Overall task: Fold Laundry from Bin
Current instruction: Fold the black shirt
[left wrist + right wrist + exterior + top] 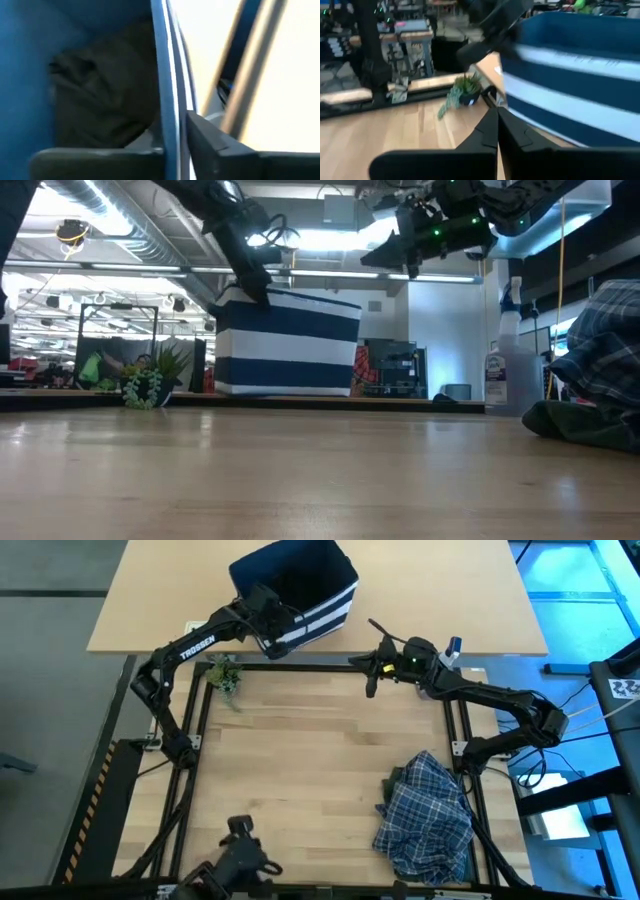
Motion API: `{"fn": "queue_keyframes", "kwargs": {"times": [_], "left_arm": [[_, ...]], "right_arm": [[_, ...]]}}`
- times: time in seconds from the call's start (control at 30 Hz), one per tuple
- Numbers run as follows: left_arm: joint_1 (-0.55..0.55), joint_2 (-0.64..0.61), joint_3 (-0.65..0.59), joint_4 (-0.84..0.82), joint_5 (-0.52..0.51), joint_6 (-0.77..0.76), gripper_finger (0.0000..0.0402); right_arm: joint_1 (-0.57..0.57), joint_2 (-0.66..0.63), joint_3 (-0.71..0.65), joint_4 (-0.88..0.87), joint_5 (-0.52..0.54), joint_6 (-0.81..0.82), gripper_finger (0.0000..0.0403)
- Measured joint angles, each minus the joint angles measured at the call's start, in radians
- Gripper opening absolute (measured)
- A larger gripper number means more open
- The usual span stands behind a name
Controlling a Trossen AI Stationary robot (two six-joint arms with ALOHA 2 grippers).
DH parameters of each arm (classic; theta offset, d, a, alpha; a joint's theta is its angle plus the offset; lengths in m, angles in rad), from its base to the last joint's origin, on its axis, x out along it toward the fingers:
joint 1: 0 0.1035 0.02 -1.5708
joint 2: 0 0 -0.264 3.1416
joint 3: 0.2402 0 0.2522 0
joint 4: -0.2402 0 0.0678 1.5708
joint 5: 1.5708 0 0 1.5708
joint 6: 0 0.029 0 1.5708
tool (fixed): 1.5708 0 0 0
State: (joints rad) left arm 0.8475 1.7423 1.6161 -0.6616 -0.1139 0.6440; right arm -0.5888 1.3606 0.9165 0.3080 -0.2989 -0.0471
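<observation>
The plaid shirt (428,815) lies heaped over a dark olive garment (585,426) near the table's (300,770) near right edge. Farther back, the right gripper (372,668) hovers with jaws closed and empty. At the far edge, the left gripper (268,632) pinches the bin's (325,608) rim, with a dark garment (100,95) inside.

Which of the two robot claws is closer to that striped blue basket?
The left. The left gripper is at the bin's rim, its fingers pinching the wall, one inside and one outside. The right gripper hangs shut in the air beside the bin, not touching it.
</observation>
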Motion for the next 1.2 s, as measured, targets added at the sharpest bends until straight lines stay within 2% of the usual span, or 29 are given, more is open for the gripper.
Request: {"fn": "queue_keyframes", "kwargs": {"times": [0.07, 0.3, 0.53, 0.7, 0.93, 1.2], "left_arm": [[-0.024, 0.0, 0.0, -0.051, 0.004, 0.013, 0.0012], [-0.136, 0.0, -0.011, -0.201, -0.025, 0.041, 0.0004], [-0.291, -0.003, -0.052, -0.202, -0.158, 0.022, 0.0002], [-0.406, -0.004, -0.09, -0.201, -0.251, -0.037, 0.0002], [-0.565, -0.004, -0.16, -0.201, -0.355, -0.054, 0.0001], [-0.685, -0.004, -0.227, -0.165, -0.37, -0.094, 0.0001]], "right_arm": [[0.0, -0.002, 0.017, -0.002, 0.017, 0.017, 0.0006], [0.006, -0.004, 0.137, -0.156, 0.019, -0.037, 0.0067], [0.051, -0.004, 0.218, -0.256, 0.128, -0.16, 0.0146], [0.068, -0.001, 0.218, -0.27, 0.222, -0.217, 0.0183], [0.065, 0.044, 0.218, -0.295, 0.232, -0.218, 0.0199], [0.065, 0.148, 0.218, -0.265, 0.272, -0.317, 0.02]]}}
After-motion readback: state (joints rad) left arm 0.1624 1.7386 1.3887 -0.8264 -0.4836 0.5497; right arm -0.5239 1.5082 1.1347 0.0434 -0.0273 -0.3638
